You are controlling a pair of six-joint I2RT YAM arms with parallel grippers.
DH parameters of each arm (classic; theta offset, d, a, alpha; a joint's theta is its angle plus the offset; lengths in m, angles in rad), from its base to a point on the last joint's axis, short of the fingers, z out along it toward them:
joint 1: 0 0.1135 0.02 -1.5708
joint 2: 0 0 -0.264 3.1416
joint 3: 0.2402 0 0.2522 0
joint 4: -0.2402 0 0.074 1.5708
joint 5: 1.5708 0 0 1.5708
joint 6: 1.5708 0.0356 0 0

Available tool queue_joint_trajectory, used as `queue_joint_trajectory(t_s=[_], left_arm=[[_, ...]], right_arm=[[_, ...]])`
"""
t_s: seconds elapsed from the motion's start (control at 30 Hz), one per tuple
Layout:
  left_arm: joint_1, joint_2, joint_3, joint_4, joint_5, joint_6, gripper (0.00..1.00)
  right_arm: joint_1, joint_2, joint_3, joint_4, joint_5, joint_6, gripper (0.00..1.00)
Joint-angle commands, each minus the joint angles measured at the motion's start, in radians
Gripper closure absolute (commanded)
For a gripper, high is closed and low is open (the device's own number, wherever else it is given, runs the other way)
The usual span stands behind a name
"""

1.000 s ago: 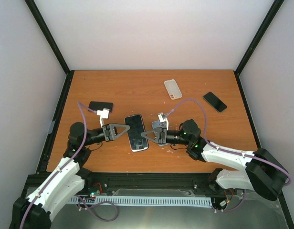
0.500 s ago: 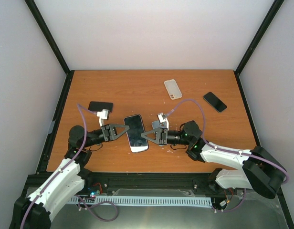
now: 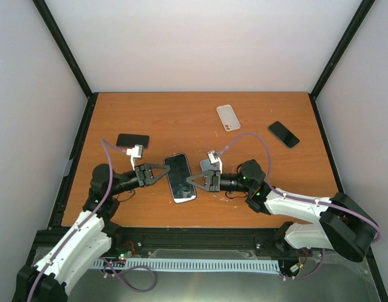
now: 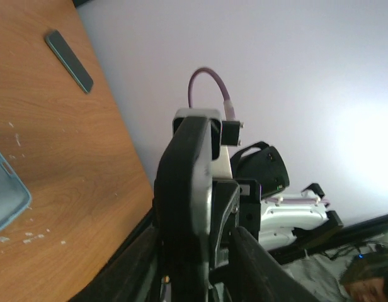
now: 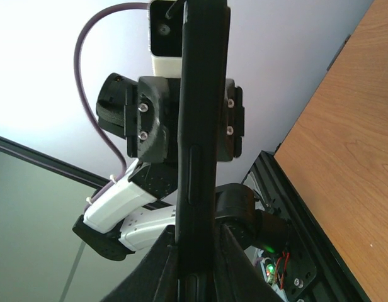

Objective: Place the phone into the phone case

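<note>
We see the wooden table; over its near middle the left gripper is partly open around one long edge and the right gripper pinches narrowly onto the other long edge of the smartphone, held screen-up between them. A pale blue phone case lies flat just beside it; a white case rests well apart, towards the far edge.

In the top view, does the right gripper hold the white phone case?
No, the right gripper grips the phone, while the white phone case lies apart on the far side of the table.
</note>
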Motion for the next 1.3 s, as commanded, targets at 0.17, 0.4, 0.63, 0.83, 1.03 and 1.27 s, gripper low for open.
queue_joint_trajectory(t_s=[0.17,0.4,0.63,0.83,1.03,1.27], left_arm=[[0.006,-0.041,0.051,-0.039,-0.107,0.040,0.61],[0.008,0.010,0.084,-0.082,-0.114,0.082,0.89],[0.008,0.009,0.119,-0.193,-0.144,0.129,0.99],[0.008,0.017,0.123,-0.218,-0.122,0.119,0.62],[0.008,0.021,0.095,-0.208,-0.075,0.119,0.34],[0.008,0.059,0.030,-0.076,0.045,0.070,0.23]], right_arm=[[0.003,-0.019,0.012,0.054,-0.028,-0.015,0.88],[0.003,-0.008,0.011,0.044,-0.035,-0.016,0.89],[0.003,-0.008,0.009,0.020,-0.007,-0.026,0.89],[0.003,-0.029,0.018,0.019,0.094,-0.001,0.89],[0.003,-0.049,0.051,-0.005,0.228,0.019,0.89],[0.003,-0.028,0.067,0.065,0.339,0.066,0.89]])
